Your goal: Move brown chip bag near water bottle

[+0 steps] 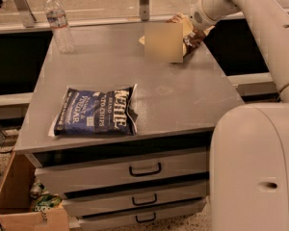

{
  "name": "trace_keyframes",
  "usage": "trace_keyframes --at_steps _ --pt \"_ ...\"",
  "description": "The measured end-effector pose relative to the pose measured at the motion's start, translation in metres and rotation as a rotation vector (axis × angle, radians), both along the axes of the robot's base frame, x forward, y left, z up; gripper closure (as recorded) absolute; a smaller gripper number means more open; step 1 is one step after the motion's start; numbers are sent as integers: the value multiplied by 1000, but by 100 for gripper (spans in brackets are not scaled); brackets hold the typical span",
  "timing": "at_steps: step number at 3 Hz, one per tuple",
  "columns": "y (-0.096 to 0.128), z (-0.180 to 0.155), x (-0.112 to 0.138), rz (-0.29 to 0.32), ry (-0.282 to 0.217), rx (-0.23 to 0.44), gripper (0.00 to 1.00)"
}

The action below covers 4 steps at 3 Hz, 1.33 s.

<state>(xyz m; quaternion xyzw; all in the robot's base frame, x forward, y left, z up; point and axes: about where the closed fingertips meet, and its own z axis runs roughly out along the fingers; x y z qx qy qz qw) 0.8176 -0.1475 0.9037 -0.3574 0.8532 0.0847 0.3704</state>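
The brown chip bag [187, 28] lies at the far right of the grey table [183, 95]. A flat tan patch hides most of it, so only its brown and tan right part, top and left tip show. My gripper [193, 35] is at the bag's right end, fully open, with the white arm reaching in from the upper right. The water bottle [59, 25] stands upright at the table's far left corner, well apart from the bag, clear with a white cap.
A dark blue Kettle chip bag [95, 112] lies flat near the table's front left. Drawers [144, 170] sit below the tabletop. A cardboard box [19, 201] stands on the floor at the left. My white base [255, 167] fills the lower right.
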Motion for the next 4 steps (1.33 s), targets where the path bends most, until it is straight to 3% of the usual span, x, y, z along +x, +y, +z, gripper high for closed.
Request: trace_keyframes --at_steps 2,3,4 --pt "-20 -16 15 -49 9 -34 0" --pt "-24 -30 17 -63 40 -28 17" --pt "-22 -38 18 -59 61 -21 41"
